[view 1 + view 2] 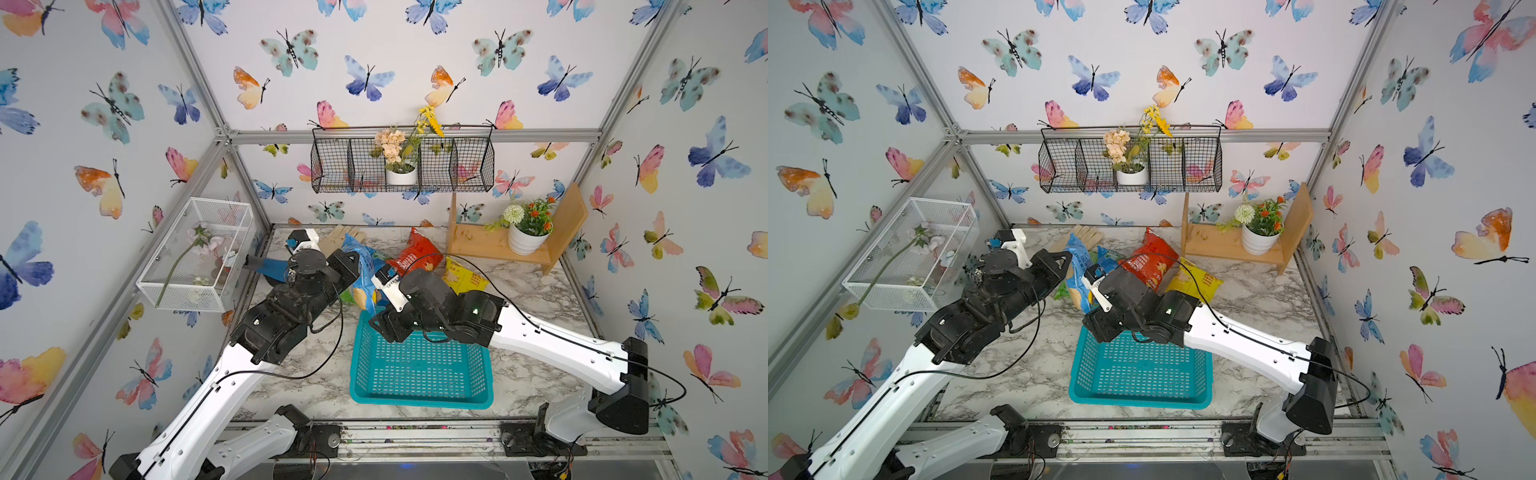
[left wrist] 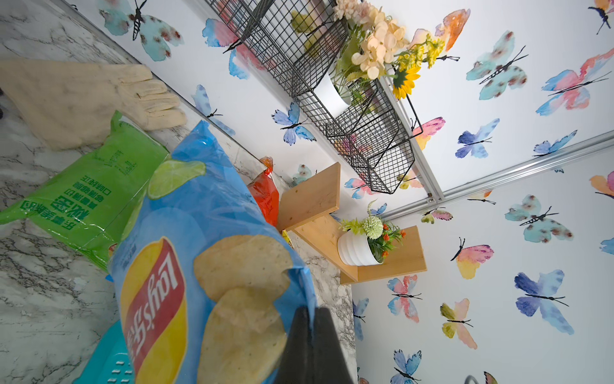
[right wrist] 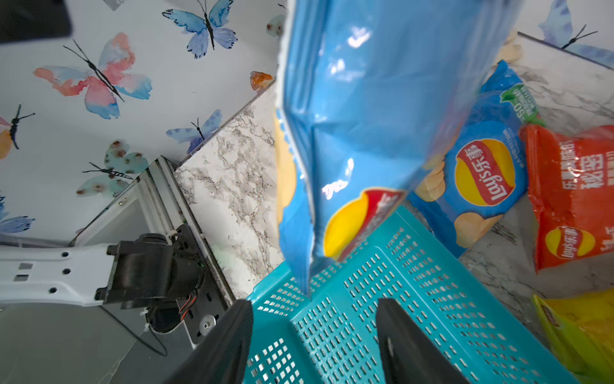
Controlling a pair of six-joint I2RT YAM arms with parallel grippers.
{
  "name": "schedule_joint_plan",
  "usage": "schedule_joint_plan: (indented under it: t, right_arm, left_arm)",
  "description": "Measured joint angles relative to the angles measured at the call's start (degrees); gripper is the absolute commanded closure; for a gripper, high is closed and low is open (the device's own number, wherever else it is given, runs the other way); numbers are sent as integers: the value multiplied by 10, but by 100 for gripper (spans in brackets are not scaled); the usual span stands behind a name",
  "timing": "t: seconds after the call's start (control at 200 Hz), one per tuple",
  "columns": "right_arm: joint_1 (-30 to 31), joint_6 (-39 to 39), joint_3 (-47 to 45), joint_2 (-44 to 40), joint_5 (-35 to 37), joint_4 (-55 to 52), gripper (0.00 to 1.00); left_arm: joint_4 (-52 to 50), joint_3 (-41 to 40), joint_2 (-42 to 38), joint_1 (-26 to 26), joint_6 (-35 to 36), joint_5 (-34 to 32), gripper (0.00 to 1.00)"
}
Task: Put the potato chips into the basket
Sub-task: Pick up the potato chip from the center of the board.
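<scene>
My left gripper (image 2: 310, 311) is shut on the edge of the light blue potato chips bag (image 1: 363, 270) (image 3: 365, 116). The bag hangs upright, its lower corner over the far left corner of the teal basket (image 1: 419, 401) (image 3: 432, 299). My right gripper (image 3: 315, 302) stands open above that same corner with nothing between its fingers. Behind the basket, a dark blue bag (image 3: 481, 173), a red bag (image 1: 415, 251) and a yellow bag (image 1: 463, 278) lie on the marble table. A green bag (image 2: 93, 189) lies beside the hanging one.
A beige glove (image 2: 83, 96) and a dark pan with a blue handle (image 1: 270, 266) lie at the back left. A wooden shelf (image 1: 478, 245) with a potted plant (image 1: 528, 237) stands at the back right. A white mesh box (image 1: 195, 253) and a black wire basket (image 1: 403, 166) hang on the walls.
</scene>
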Motion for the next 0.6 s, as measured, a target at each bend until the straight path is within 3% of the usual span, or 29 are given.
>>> schedule_joint_plan:
  t: [0.596]
  right_arm:
    - [13,5,0,9,18,53,38]
  left_arm:
    - [-2,-28,-42,0,-20,0,100]
